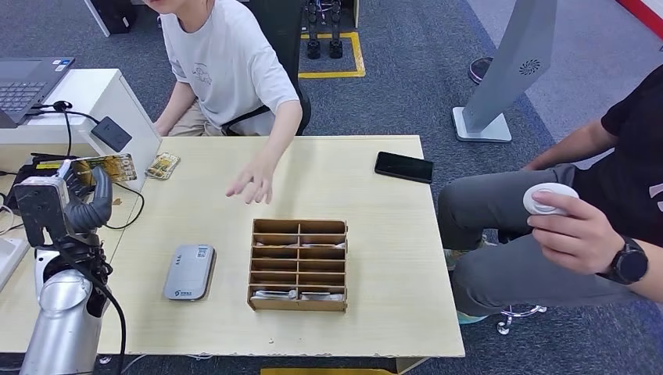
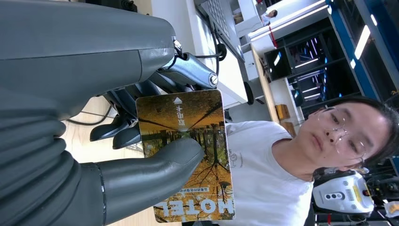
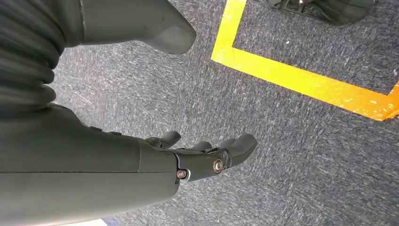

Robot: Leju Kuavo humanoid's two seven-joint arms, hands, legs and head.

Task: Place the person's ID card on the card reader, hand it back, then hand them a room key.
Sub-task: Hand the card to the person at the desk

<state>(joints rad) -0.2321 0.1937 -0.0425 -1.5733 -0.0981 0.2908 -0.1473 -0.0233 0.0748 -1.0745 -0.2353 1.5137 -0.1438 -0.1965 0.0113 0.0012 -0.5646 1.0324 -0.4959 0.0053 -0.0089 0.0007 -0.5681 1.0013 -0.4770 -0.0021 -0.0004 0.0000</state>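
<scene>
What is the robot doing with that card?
The robot's left hand holds a hotel key card up beside the table. A person in a white shirt reaches a hand out over the table. The card reader and a wooden tray lie on it. The right hand hangs open over the floor.

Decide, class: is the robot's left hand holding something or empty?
Holding. The left hand pinches a hotel key card between thumb and fingers; the head view shows the card raised beside the table.
</scene>
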